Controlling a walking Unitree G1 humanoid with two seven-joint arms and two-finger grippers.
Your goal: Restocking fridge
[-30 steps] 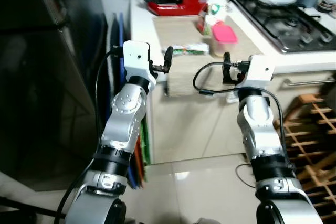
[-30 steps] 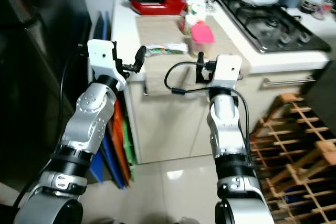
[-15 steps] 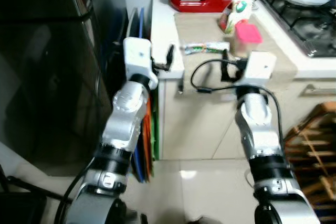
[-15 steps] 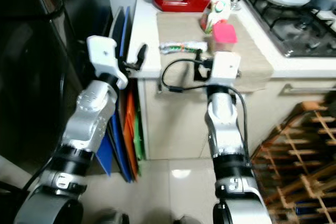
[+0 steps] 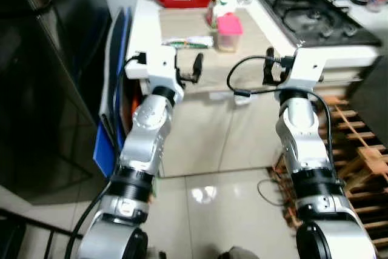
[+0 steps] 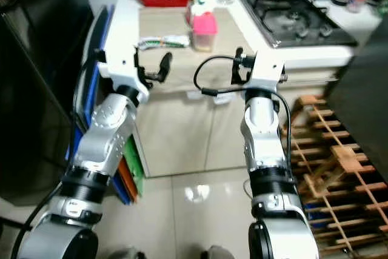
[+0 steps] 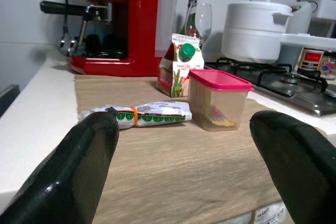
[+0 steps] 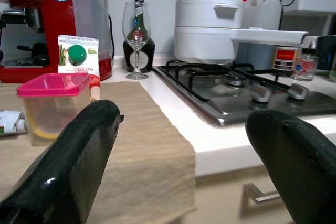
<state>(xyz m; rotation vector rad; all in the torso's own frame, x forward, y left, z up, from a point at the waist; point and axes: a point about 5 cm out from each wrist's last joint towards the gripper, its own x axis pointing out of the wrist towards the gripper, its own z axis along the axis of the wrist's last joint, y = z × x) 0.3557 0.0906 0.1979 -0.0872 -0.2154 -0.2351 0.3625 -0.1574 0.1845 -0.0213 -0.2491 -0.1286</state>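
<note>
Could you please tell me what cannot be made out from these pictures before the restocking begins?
- Container: contents, left wrist view; cloudy walls show just something yellow.
- Packet: print too small, left wrist view.
- Carton: bottom hidden by the container, right wrist view.
- Fridge: interior, head views; dark closed front.

My fingers [image 7: 79, 177] are glossy black plastic; the desk [image 7: 37, 108] matt white under a smooth wood-grain mat [image 7: 173, 156]; the container [image 7: 216, 100] clear plastic, pink-lidded.
</note>
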